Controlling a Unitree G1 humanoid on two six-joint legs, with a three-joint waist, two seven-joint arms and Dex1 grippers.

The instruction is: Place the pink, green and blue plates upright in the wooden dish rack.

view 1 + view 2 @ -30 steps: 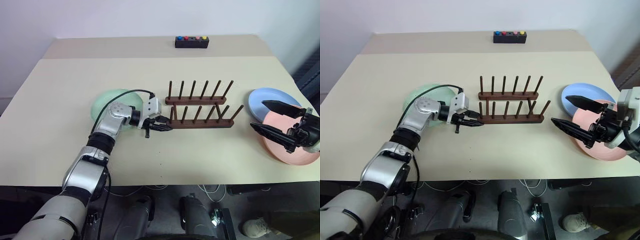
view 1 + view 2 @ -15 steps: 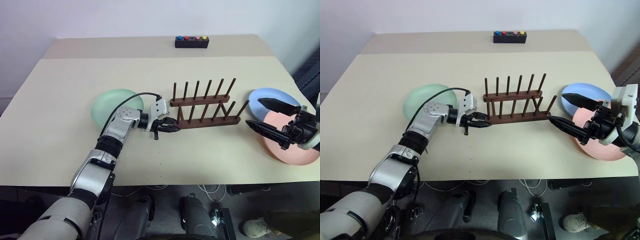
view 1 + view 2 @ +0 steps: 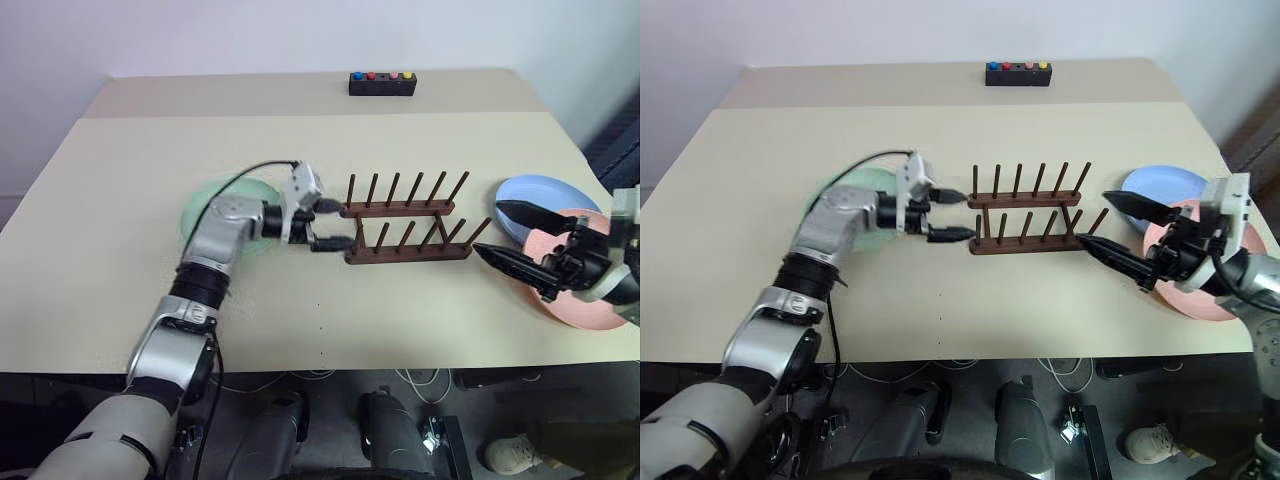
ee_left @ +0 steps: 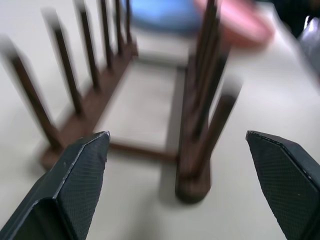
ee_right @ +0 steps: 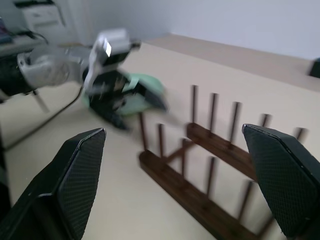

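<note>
The wooden dish rack (image 3: 405, 232) stands bare in the middle of the table. My left gripper (image 3: 331, 225) is open at the rack's left end, one finger on either side of that end and holding nothing. The green plate (image 3: 205, 205) lies flat behind my left forearm, partly hidden by it. The blue plate (image 3: 535, 190) and the pink plate (image 3: 585, 305) lie flat at the right, the pink one overlapping the blue. My right gripper (image 3: 487, 228) is open over them, pointing at the rack's right end and just short of it. The left wrist view looks along the rack (image 4: 125, 100).
A black box with coloured buttons (image 3: 383, 83) sits at the back of the table. The table's right edge (image 3: 575, 135) runs close beyond the blue and pink plates. A black cable (image 3: 255, 170) loops over my left wrist.
My left gripper has opened, let go of the rack's left end and risen a little. The rack sits slightly further right than before. My right gripper has moved left toward the rack.
</note>
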